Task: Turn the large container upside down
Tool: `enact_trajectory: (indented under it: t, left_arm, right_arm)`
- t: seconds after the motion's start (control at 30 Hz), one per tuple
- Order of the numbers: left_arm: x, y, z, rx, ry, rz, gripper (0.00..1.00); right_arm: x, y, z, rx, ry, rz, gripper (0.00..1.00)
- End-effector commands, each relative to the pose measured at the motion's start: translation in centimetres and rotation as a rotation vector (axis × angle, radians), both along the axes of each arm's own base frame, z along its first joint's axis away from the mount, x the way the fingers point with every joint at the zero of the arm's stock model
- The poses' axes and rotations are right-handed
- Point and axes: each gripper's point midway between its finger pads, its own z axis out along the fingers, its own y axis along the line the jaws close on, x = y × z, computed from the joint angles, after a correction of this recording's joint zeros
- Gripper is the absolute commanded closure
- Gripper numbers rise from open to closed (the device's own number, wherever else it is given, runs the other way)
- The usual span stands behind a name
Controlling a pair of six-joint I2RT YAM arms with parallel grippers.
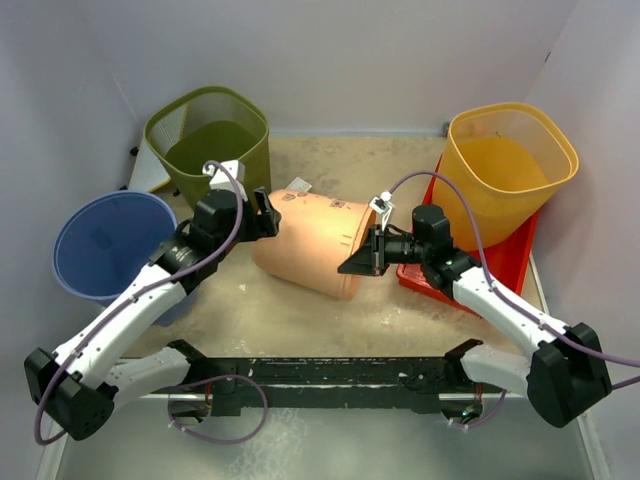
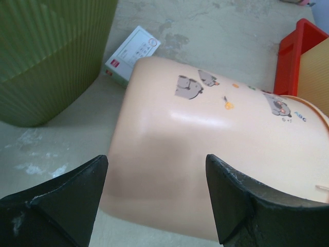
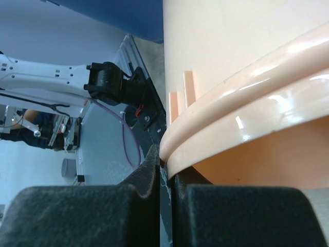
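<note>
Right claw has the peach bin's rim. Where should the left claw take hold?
Probably the closed base, coming in from the left. The peach bin lies on its side with that end facing the open left claw, opposite the rim that the right claw pinches.

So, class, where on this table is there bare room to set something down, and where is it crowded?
Free: the strip behind the peach bin, between green bin and yellow bin; and the strip between peach bin and the black rail. Crowded: the peach bin's ends, hemmed by left gripper, blue bin, right gripper and red tray.
</note>
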Motion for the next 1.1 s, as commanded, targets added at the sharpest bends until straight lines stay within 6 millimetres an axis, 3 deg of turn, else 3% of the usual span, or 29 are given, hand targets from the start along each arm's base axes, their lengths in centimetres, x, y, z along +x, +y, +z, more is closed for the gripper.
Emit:
enact_trajectory:
  t: [0.0,0.1,0.2,0.23,0.3,0.37,0.43,0.5,0.57,0.7,0.9,1.07]
  left_arm:
    - [-0.3,1.9,0.6,-0.010,0.005,0.078,0.26]
    - [-0.2,0.8,-1.6,-0.036,0.100,-0.003,0.26]
    - [0.0,-0.1,-1.7,-0.121,0.099,-0.055,0.25]
    - [0.1,0.0,-1.8,-0.127,0.106,-0.059,0.25]
    - [0.2,-0.1,-2.1,-0.141,0.124,-0.079,0.24]
    - [0.2,-0.6,-2.1,-0.165,0.134,-0.116,0.24]
    - [0.1,-1.2,-2.2,-0.192,0.136,-0.145,0.24]
    - [0.0,-1.7,-2.5,-0.213,0.142,-0.166,0.24]
    - [-0.1,-2.2,-2.9,-0.232,0.147,-0.185,0.24]
    - [0.1,-3.1,-3.2,-0.277,0.147,-0.213,0.24]
    - [0.3,-5.0,-0.5,-0.389,0.096,-0.286,0.24]
    - [0.0,-6.8,3.4,-0.491,0.043,-0.390,0.24]
  right_arm:
    - [0.1,-0.5,-1.0,-0.059,0.022,-0.011,1.00]
    - [0.2,-0.5,-1.3,-0.059,0.036,-0.021,1.00]
    - [0.4,-0.6,-1.1,-0.066,0.038,-0.035,0.98]
    - [0.4,-0.7,-0.8,-0.075,0.035,-0.043,0.89]
    - [0.5,-1.1,-0.5,-0.092,0.033,-0.068,0.58]
    - [1.0,-1.6,0.0,-0.107,0.025,-0.127,0.38]
    - [1.5,-2.1,0.9,-0.101,0.018,-0.190,0.27]
    - [2.1,-2.7,1.5,-0.093,0.016,-0.265,0.26]
    - [2.6,-3.2,2.1,-0.059,0.015,-0.336,0.31]
    - [2.9,-2.9,3.1,0.091,0.021,-0.391,0.52]
    - [3.2,-2.0,2.5,0.193,0.099,-0.386,0.98]
    - [3.4,-1.5,3.2,0.290,0.093,-0.372,1.00]
